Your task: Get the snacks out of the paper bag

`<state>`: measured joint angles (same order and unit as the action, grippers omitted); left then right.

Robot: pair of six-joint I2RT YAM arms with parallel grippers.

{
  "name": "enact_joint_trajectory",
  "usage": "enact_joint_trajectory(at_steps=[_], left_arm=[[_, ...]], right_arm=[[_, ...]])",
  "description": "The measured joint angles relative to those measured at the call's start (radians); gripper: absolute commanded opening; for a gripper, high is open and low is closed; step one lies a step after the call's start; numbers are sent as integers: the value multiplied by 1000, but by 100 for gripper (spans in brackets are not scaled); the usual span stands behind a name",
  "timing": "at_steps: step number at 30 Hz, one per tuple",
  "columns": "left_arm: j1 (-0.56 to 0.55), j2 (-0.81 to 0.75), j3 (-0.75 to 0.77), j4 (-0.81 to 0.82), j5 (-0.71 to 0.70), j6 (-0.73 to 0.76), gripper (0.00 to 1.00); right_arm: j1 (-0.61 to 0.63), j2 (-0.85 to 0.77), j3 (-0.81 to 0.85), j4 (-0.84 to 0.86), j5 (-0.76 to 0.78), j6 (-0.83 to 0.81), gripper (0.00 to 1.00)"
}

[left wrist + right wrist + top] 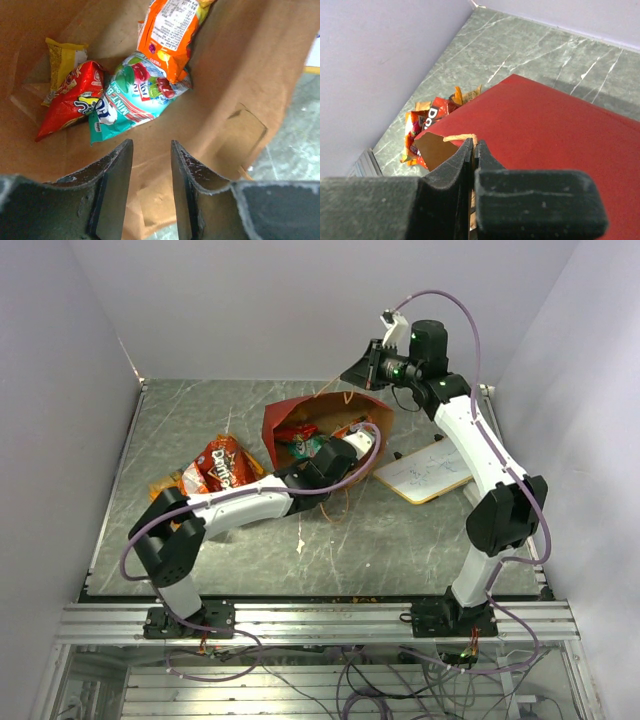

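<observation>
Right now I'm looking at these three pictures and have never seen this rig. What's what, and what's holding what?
A left arm and a right arm are bolted at the near edge of a table, and each ends in a two-finger gripper. The wide picture comes from a fixed camera above and behind them. The other two come from a camera on each wrist.

A red paper bag sits mid-table, its mouth toward the arms. The right gripper is shut on its handle. The left gripper is inside the bag, jaws apart, holding nothing. Ahead of it lie a teal packet, an orange packet, a red packet and a yellow packet.

Outside the bag, on the table, are a Doritos bag and a white board.
</observation>
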<state>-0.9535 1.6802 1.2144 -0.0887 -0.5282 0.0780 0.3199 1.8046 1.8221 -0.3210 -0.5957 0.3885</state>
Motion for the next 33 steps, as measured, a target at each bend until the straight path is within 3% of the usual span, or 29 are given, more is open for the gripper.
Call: enact_joint_trajectory(at_steps=[10,20,33], left_arm=[[54,165,26,71,-44,123,59],[135,290,201,118,-50,198,76],[209,451,312,145,-74,299,79]], right_arm=[[-1,72,66,-3,8,3,0],[-18,113,133,-41,21,5,0],[-18,124,158,-102,24,15,0]])
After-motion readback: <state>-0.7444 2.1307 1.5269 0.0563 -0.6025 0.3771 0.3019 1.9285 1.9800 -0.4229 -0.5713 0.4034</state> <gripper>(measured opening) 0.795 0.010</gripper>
